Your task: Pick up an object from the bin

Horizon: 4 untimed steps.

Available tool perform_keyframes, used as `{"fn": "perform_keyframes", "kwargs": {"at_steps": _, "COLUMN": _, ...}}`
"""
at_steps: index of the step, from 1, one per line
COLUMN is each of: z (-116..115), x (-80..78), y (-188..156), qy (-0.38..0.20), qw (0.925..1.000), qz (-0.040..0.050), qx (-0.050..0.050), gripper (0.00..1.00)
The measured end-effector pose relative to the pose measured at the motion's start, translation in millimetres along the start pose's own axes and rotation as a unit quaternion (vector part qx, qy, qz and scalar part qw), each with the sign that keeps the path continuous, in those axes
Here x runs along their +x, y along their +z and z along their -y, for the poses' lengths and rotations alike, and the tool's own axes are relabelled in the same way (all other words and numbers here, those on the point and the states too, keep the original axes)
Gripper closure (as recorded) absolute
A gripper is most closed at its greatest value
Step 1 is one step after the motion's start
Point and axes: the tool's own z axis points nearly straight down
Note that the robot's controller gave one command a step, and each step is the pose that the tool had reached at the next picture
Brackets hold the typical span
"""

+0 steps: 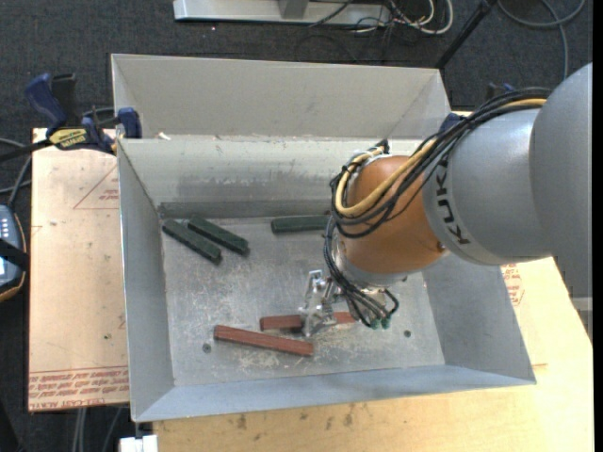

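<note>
Right over the short reddish-brown bar [281, 323] stands the gripper [316, 316], its tip down at that bar's middle; whether it is spread or pinching cannot be told. Just in front of that bar lies a longer reddish-brown bar [256, 338], and well behind it a dark green bar [300, 223].

Gripper [316, 316] low over reddish-brown bars [262, 339]; dark green bars [218, 235] well apart
</note>
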Motion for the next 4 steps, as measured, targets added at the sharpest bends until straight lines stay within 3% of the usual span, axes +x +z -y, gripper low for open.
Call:
{"fn": "perform_keyframes", "kwargs": {"at_steps": 1, "z": 2, "x": 1.1, "y": 8, "qy": -0.013, "qw": 0.9999, "qz": 0.0032, "qx": -0.001, "gripper": 1.00}}
{"fn": "perform_keyframes", "kwargs": {"at_steps": 2, "z": 2, "x": -5.6, "y": 5, "qy": -0.018, "qw": 0.9998, "qz": -0.0047, "qx": -0.001, "gripper": 1.00}}
{"fn": "perform_keyframes", "kwargs": {"at_steps": 3, "z": 0, "x": -10.4, "y": -24, "qy": -0.007, "qw": 1.0000, "qz": -0.0052, "qx": 0.000, "gripper": 1.00}}
{"fn": "perform_keyframes", "kwargs": {"at_steps": 4, "z": -10, "x": -2.3, "y": -86, "qy": -0.005, "qw": 1.0000, "qz": -0.0076, "qx": 0.000, "gripper": 1.00}}
